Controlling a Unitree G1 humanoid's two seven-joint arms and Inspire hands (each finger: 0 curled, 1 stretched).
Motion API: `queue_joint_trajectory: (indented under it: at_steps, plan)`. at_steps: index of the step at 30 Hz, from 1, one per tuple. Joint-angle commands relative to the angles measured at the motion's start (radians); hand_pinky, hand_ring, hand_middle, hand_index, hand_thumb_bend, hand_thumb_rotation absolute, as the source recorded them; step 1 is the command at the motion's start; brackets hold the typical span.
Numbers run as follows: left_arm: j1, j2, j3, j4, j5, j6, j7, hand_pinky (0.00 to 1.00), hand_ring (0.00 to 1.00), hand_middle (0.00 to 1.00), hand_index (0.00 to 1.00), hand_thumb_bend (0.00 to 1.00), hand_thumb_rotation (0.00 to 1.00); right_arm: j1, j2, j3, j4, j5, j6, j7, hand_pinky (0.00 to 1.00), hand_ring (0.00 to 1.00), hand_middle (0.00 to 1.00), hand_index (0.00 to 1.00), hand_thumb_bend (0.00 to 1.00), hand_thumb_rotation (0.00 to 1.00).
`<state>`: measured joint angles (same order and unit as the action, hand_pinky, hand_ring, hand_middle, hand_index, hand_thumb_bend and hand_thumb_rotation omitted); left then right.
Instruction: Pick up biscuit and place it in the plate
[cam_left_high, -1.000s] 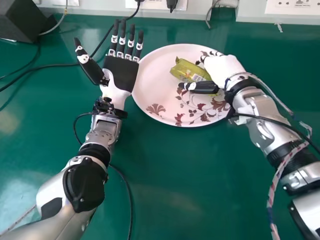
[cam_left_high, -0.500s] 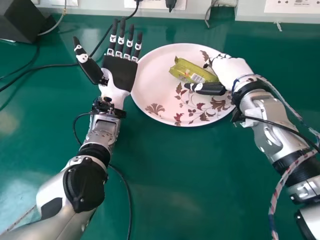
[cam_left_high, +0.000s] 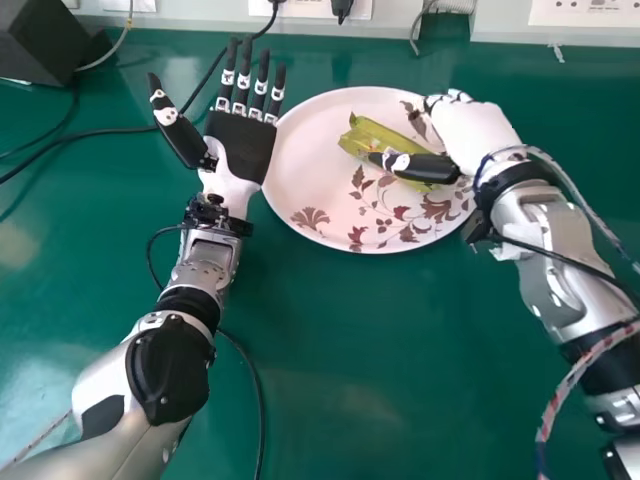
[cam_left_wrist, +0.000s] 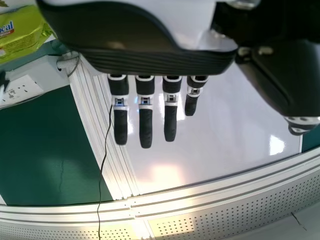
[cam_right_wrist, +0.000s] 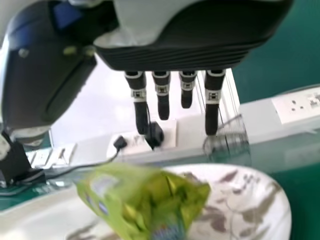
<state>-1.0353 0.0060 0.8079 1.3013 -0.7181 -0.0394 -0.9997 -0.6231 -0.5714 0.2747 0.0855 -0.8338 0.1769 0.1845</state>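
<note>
My right hand (cam_left_high: 470, 128) is over the right part of the plate (cam_left_high: 318, 195) in the head view, its thumb across the near right end of the green biscuit packet (cam_left_high: 372, 137). The packet lies on the plate. In the right wrist view the fingers of my right hand (cam_right_wrist: 190, 45) are straight and hold nothing, and the packet (cam_right_wrist: 145, 200) is apart from them. My left hand (cam_left_high: 240, 150) stays open left of the plate, fingers extended, thumb spread. The left wrist view shows my left hand (cam_left_wrist: 145, 55) with straight fingers and the packet (cam_left_wrist: 22, 37) off to one side.
Black cables (cam_left_high: 90, 133) run over the green table around my left hand and forearm. A dark box (cam_left_high: 45, 38) stands at the back left corner. White socket panels (cam_left_high: 585, 12) line the back edge.
My right hand has shifted to the right. Its thumb now covers more of the packet's near right end in the head view. The packet, plate and left hand have stayed.
</note>
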Motion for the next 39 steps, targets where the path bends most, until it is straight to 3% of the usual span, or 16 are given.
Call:
queue_joint_trajectory:
  at_steps: [1, 23, 36, 39]
  plan:
    - [0.048, -0.002, -0.006, 0.017, 0.008, -0.002, 0.000, 0.66, 0.73, 0.83, 1.00, 0.93, 0.51, 0.027, -0.010, -0.017, -0.035, 0.005, 0.000, 0.005, 0.68, 0.87, 0.95, 0.80, 0.98, 0.14]
    - [0.051, 0.002, -0.015, 0.019, 0.016, -0.004, 0.001, 0.70, 0.76, 0.85, 1.00, 0.91, 0.52, 0.096, -0.014, -0.090, -0.268, -0.002, 0.066, 0.093, 0.65, 0.83, 0.96, 0.78, 0.99, 0.13]
    - [0.055, 0.002, -0.019, 0.021, 0.028, -0.004, 0.018, 0.69, 0.77, 0.87, 1.00, 0.91, 0.55, 0.167, -0.015, -0.161, -0.387, 0.026, 0.053, 0.117, 0.63, 0.80, 0.96, 0.76, 1.00, 0.14]
    - [0.056, -0.001, -0.018, 0.020, 0.035, -0.009, 0.014, 0.66, 0.76, 0.86, 1.00, 0.92, 0.55, 0.192, -0.009, -0.178, -0.409, 0.036, 0.036, 0.096, 0.63, 0.81, 0.97, 0.77, 1.00, 0.14]
